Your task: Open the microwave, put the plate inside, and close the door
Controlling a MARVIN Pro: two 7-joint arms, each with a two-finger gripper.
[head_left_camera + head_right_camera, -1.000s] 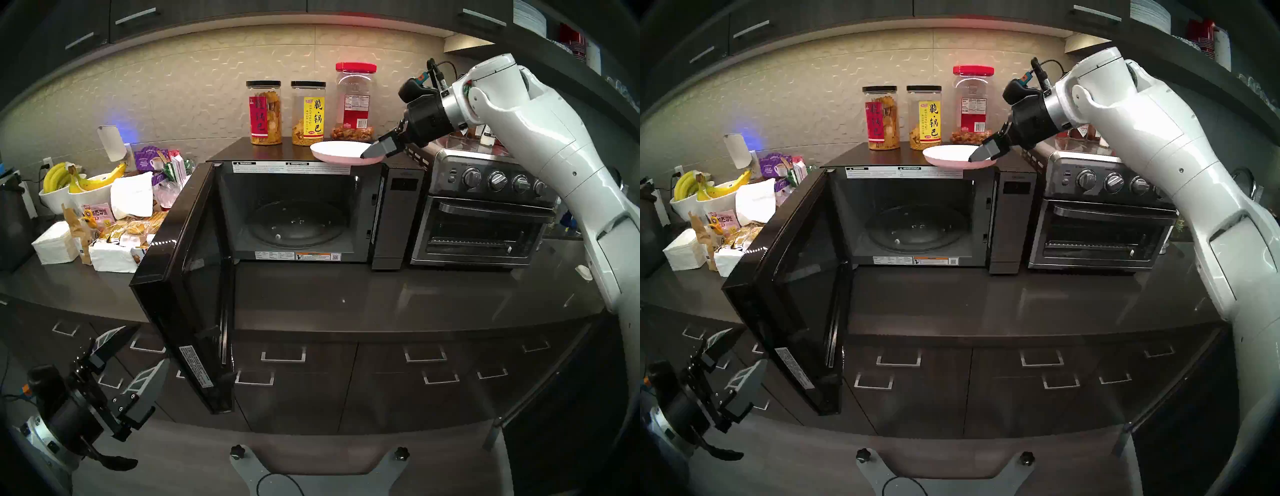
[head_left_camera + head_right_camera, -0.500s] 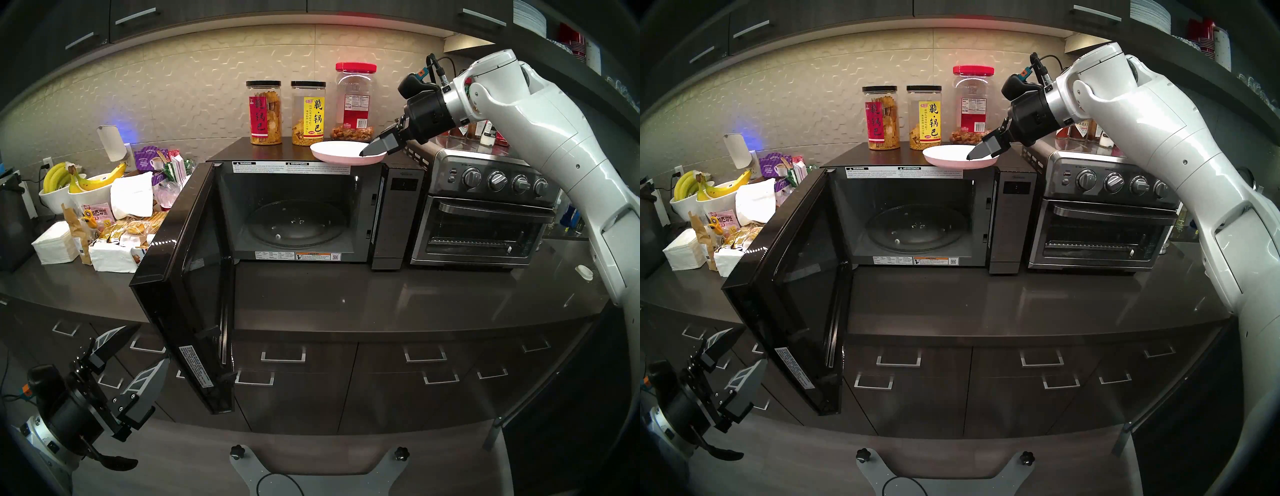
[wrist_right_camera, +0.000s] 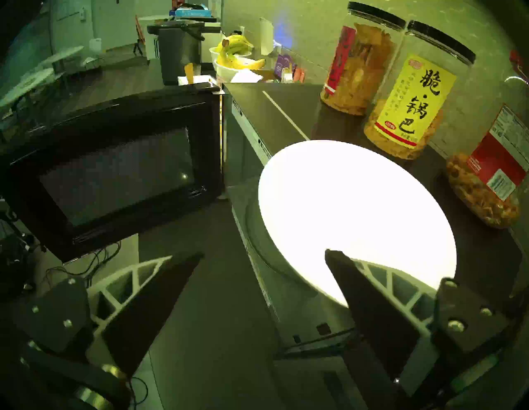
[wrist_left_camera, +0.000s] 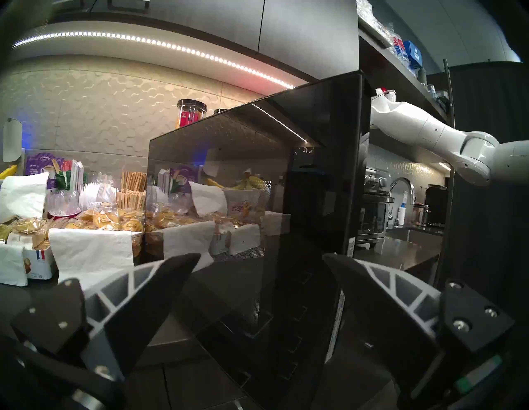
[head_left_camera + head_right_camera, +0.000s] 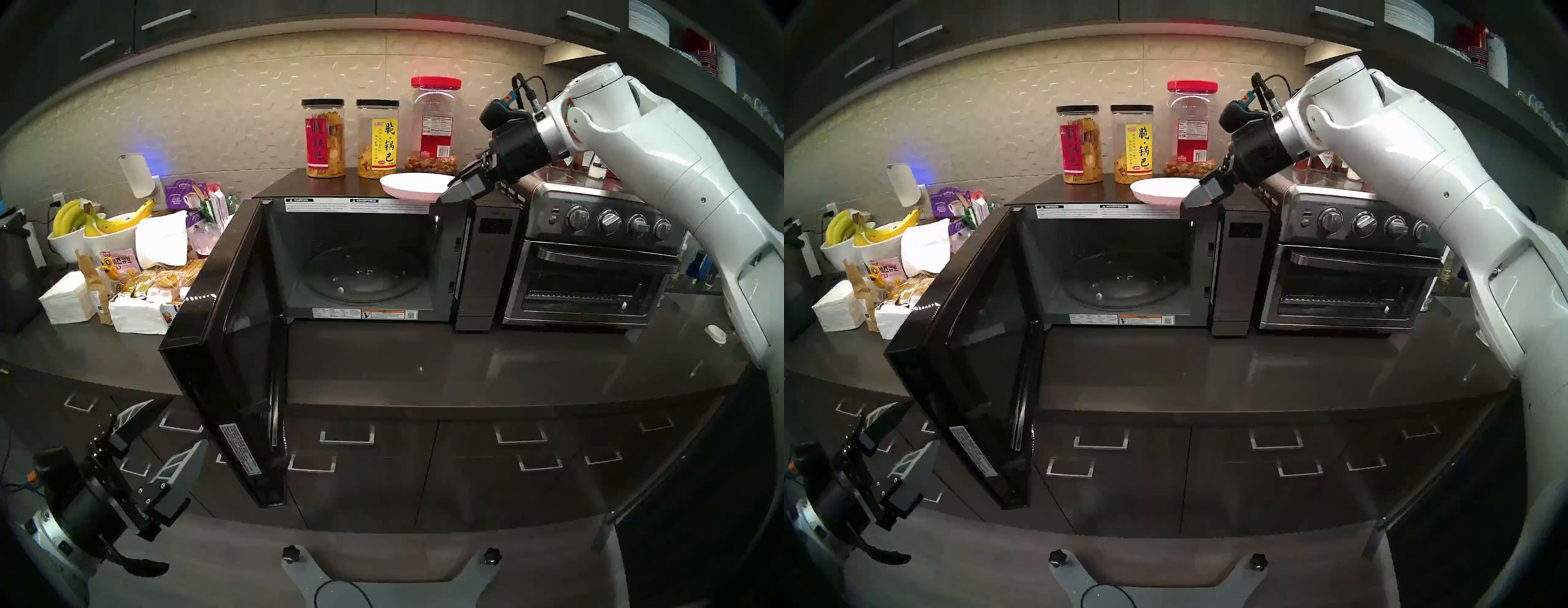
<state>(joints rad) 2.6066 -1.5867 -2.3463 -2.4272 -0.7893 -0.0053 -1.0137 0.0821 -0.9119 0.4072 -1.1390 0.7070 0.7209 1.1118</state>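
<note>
The black microwave (image 5: 483,271) stands on the counter with its cavity and glass turntable exposed. Its door (image 5: 225,339) (image 5: 975,348) is swung wide out to the left, past the counter's edge. The white plate (image 5: 413,184) (image 5: 1161,191) (image 3: 357,214) lies on top of the microwave, at the front right. My right gripper (image 5: 452,187) (image 5: 1193,197) (image 3: 263,253) is open at the plate's front right rim. One finger is over the plate and the other hangs off the microwave's front edge. My left gripper (image 5: 180,420) (image 4: 261,254) is open and empty, low beside the door's outer face.
Three snack jars (image 5: 377,140) stand behind the plate. A steel toaster oven (image 5: 589,263) sits right of the microwave. Bowls of bananas (image 5: 97,220), napkins and snack packets crowd the counter's left. A small white cap (image 5: 717,333) lies by my right arm. Drawers run below.
My right gripper has barely moved and is still at the plate's front right rim, still open. The left arm, door and plate have not moved.
</note>
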